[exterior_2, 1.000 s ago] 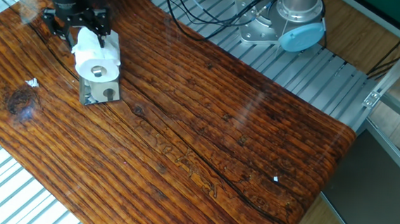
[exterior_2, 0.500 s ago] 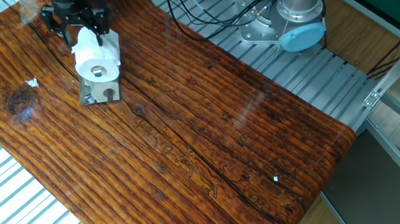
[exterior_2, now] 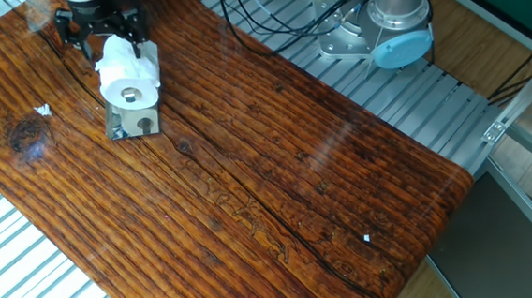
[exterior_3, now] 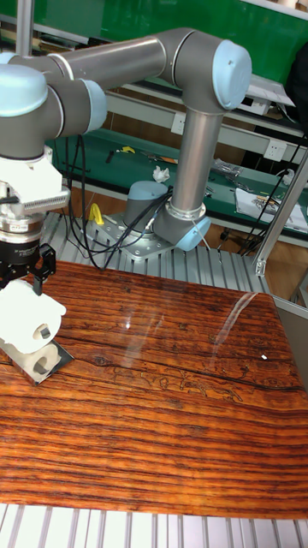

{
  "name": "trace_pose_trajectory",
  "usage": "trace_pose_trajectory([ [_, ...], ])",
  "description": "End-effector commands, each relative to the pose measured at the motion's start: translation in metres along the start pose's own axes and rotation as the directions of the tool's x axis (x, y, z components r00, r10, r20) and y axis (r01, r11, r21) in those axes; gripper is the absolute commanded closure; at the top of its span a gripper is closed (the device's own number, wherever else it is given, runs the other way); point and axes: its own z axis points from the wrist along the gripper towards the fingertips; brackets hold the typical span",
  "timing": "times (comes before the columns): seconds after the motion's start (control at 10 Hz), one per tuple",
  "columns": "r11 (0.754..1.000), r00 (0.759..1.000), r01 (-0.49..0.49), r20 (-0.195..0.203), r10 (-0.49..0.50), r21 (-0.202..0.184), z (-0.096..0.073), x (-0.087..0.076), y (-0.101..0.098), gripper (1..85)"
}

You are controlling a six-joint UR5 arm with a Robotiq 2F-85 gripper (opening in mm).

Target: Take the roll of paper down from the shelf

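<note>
Item: the roll of paper (exterior_2: 128, 71), white, quilted, hollow core facing the fixed camera, is lying on its side on top of the shelf (exterior_2: 135, 121), a small stand with a shiny metal face mirroring the roll's end, which is standing near the far left corner of the wooden table (exterior_2: 273, 187). Handling: it is looking light and soft, likely to be giving under pressure, so a firm squeeze is risking a dented core rather than breakage; the quilted surface should be offering good friction, not slipping. Hold: across the curved outer wall near mid-length, fingers on opposite sides, is seeming the soundest place. The gripper (exterior_2: 101, 27) is hovering just behind and above the roll's rear end, its dark fingers (exterior_3: 43, 260) spread apart, one over the roll and the other off to its left; whether they are touching the paper cannot be told.
</note>
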Motion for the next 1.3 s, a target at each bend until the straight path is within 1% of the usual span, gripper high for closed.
trace_pose_trajectory([
  [0.0, 0.999, 0.999, 0.031, 0.024, -0.031, -0.031, 0.006, -0.005, 0.007, 0.7],
  [0.2, 0.999, 1.0, 0.031, -0.002, -0.031, -0.012, 0.004, 0.003, 0.004, 0.7],
  [0.4, 0.999, 1.0, 0.028, -0.011, -0.028, -0.018, 0.005, 0.005, 0.006, 0.7],
  [0.5, 0.999, 1.0, 0.019, -0.024, -0.019, -0.033, 0.005, 0.008, 0.011, 0.7],
  [0.6, 0.999, 0.999, 0.019, -0.038, -0.02, -0.026, 0.006, 0.011, 0.009, 0.7],
  [0.8, 0.999, 1.0, 0.011, -0.023, -0.013, -0.05, 0.006, 0.006, 0.017, 0.7],
  [1.0, 0.999, 0.999, 0.02, -0.033, -0.021, -0.041, 0.007, 0.007, 0.016, 0.7],
  [1.2, 0.999, 0.998, 0.04, -0.046, -0.041, -0.028, 0.012, 0.005, 0.012, 0.7],
])
